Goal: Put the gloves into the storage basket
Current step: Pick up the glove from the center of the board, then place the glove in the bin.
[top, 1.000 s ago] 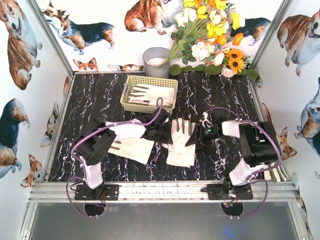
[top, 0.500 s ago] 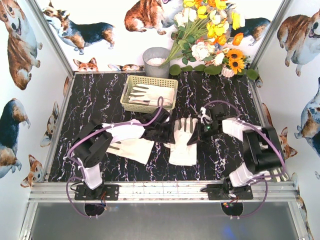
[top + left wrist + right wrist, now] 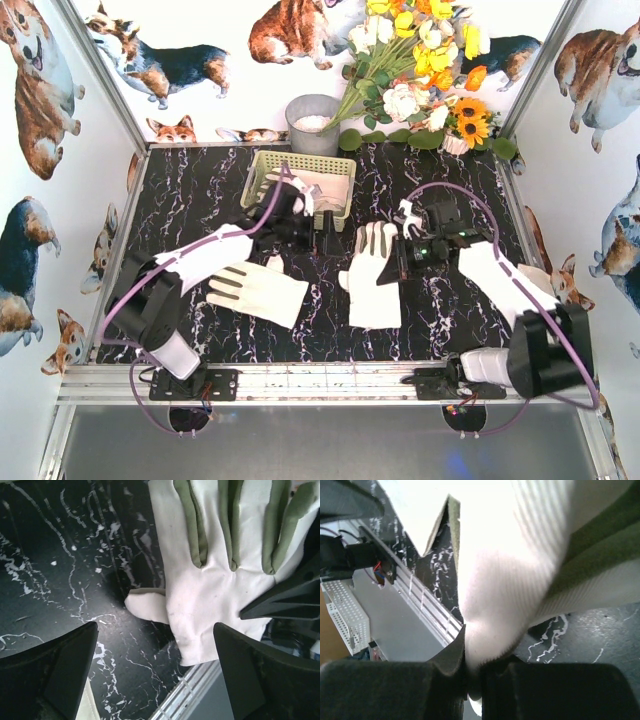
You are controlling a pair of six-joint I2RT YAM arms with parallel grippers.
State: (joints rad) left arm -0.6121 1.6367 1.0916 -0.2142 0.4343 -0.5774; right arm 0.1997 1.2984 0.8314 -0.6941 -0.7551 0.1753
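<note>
Moved since earlier: the left arm has left the centre glove's side and swung far-left to the basket, its jaws spreading. The right arm has risen and clamped. The centre glove has shifted slightly far-right, and the left glove is now uncovered.

1. Left gripper point(image 3: 318, 226) point(image 3: 155, 630): jaws wide apart, holding nothing. It hangs just off the basket's near right corner, between basket and centre glove.
2. Right gripper point(image 3: 400, 258) point(image 3: 472, 680): jaws closed on the centre glove, with fabric pinched between them in the wrist view. The grip sits on the glove's right edge, up by the fingers; the exact part cannot be told.
3. Centre glove point(image 3: 370, 290) point(image 3: 225, 580) point(image 3: 520, 555): held up mid-table above the black marble table point(image 3: 200, 200). Long axis runs near to far, fingers pointing to the far edge, cuff to the near rail, thumb to the left.
4. Left glove point(image 3: 262, 292): flat on the table, just near of the left arm. Long axis runs roughly left to right, grey fingers to the left, cuff to the right. It is apart from the centre glove and ungripped.
5. Basket point(image 3: 300, 157): far-left of the centre glove, with stowed gloves point(image 3: 325, 187) inside.

Key relation, as a judgement: the basket lies far and left of the held glove, so the carry runs diagonally across the glove's long axis. The right arm has the grip. The left arm is nearer the basket and the left glove, and stands close to that path.
</note>
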